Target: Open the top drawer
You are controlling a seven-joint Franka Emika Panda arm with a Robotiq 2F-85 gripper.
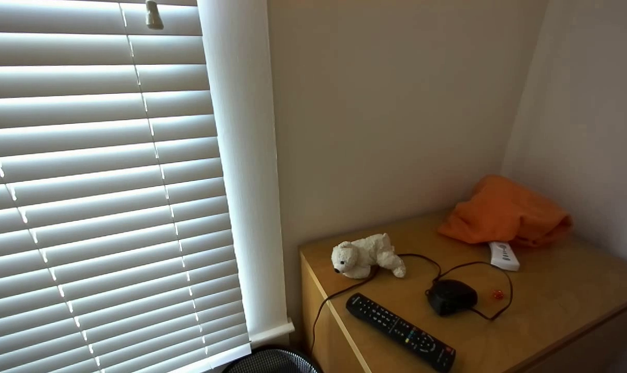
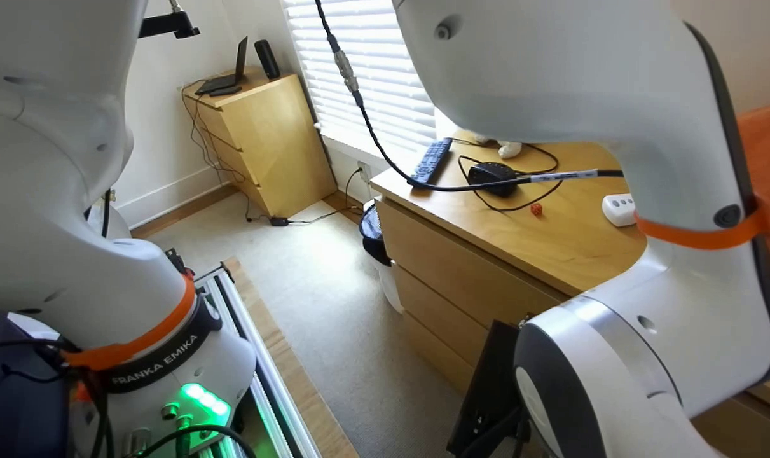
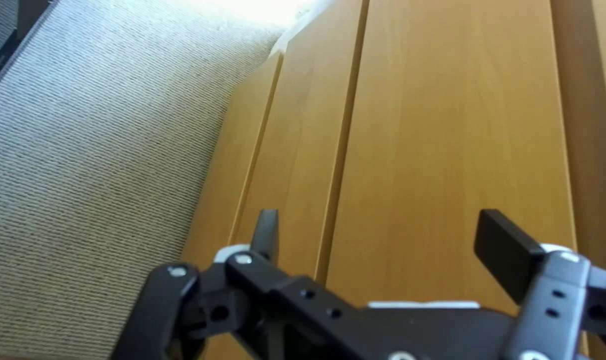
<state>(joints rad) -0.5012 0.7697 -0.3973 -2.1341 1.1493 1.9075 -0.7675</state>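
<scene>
The wooden dresser (image 1: 577, 290) shows in both exterior views (image 2: 575, 248). Its top drawer (image 2: 461, 261) has a plain front with a dark gap along its upper edge, under the dresser top. In the wrist view the top drawer (image 3: 448, 125) is the wide panel in the middle, with lower drawers to its left and the gap to its right. It looks shut or nearly so. My gripper (image 3: 380, 215) is open and empty, its fingers spread in front of the drawer fronts. I cannot tell whether they touch. The fingers are not visible in the exterior views.
On the dresser lie a black remote (image 1: 401, 331), a black corded device (image 1: 452, 297), a white toy bear (image 1: 365, 256), a small red die (image 1: 498, 294), a white device (image 1: 504, 256) and orange cloth (image 1: 505, 212). A bin (image 2: 375, 242) stands beside it. Another dresser (image 2: 283, 146) stands farther back.
</scene>
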